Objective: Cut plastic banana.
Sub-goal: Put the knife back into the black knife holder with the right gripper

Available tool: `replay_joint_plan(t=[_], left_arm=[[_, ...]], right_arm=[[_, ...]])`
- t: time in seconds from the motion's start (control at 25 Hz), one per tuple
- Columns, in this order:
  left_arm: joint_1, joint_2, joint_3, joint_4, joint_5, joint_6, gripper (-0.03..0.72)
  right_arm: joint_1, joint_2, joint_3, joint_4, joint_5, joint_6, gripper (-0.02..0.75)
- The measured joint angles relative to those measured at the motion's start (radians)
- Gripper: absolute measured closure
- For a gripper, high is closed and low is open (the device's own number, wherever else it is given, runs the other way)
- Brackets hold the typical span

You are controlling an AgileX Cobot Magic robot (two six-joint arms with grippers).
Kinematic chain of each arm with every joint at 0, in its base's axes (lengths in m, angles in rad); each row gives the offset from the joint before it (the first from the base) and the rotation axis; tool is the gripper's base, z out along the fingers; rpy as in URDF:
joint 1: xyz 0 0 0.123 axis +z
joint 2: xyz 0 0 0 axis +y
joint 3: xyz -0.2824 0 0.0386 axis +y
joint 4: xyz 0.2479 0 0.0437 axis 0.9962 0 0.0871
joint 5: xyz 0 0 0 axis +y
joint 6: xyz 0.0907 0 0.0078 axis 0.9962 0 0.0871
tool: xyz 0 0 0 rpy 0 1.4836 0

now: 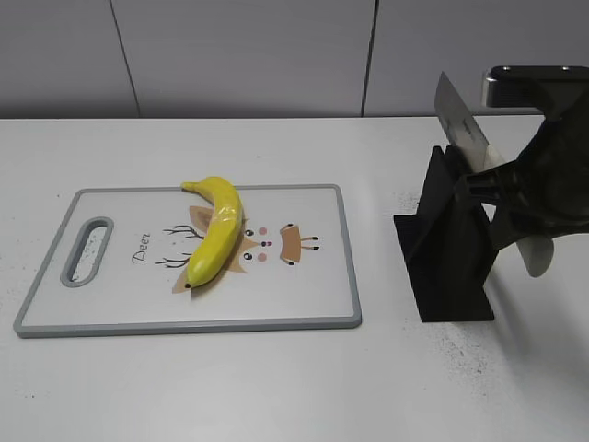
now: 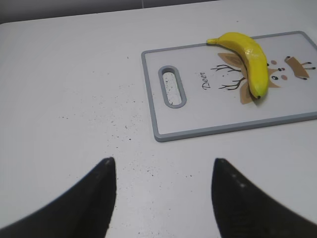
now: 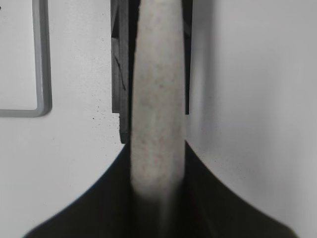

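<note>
Exterior view: on the white worktop (image 1: pixel 276 387), the glossy yellow plastic banana (image 1: pixel 215 230) lies on a grey-rimmed white cutting board (image 1: pixel 313 304) printed with a deer. At right, the right gripper (image 3: pixel 157 198) is clenched on the pale handle (image 3: pixel 157 99) of a steel-bladed knife (image 1: pixel 465 124) in a black stand (image 1: pixel 446 249). The left gripper (image 2: pixel 163 168) hovers released over bare worktop near the board.

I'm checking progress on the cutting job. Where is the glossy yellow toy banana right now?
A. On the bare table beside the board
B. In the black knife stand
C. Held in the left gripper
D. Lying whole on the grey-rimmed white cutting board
D: the glossy yellow toy banana lies uncut on the grey-rimmed white cutting board, over its deer print, with no gripper touching it.
</note>
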Motion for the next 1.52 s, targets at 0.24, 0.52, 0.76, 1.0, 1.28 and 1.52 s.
replay_joint_plan(t=[0.24,0.52,0.76,1.0,1.28,1.52], left_arm=[[0.0,0.0,0.0,0.0,0.0,0.0,0.102],[0.0,0.0,0.0,-0.001,0.0,0.0,0.102],[0.0,0.0,0.0,-0.001,0.0,0.0,0.102],[0.0,0.0,0.0,-0.001,0.0,0.0,0.111],[0.0,0.0,0.0,-0.001,0.0,0.0,0.119],[0.0,0.0,0.0,-0.001,0.0,0.0,0.123]], right_arm=[[0.0,-0.045,0.0,-0.005,0.006,-0.006,0.577],[0.0,-0.088,0.0,-0.005,0.01,-0.011,0.577],[0.0,-0.087,0.0,0.01,0.01,-0.013,0.577],[0.0,-0.044,0.0,0.014,0.01,-0.014,0.577],[0.0,0.017,0.0,0.018,0.01,-0.014,0.577],[0.0,0.017,0.0,0.022,0.021,-0.014,0.572]])
